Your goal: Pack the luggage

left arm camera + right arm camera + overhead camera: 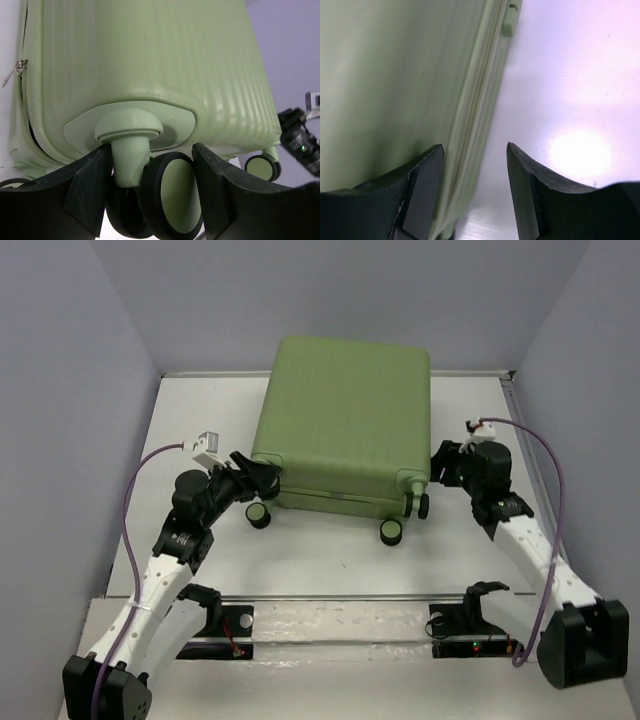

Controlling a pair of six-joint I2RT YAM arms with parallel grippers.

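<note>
The luggage is a light-green ribbed suitcase lying flat and closed in the middle of the table. My left gripper is at its near-left corner. In the left wrist view the left gripper has its fingers pressed on both sides of a caster wheel under the luggage. My right gripper is at the suitcase's right side. In the right wrist view the right gripper is open, and the edge of the luggage runs just inside its left finger, above the bare table.
The white table is boxed in by grey walls on the left, back and right. A metal rail crosses its near edge between the arm bases. Three more wheels stick out along the suitcase's near side. A zipper pull hangs at its seam.
</note>
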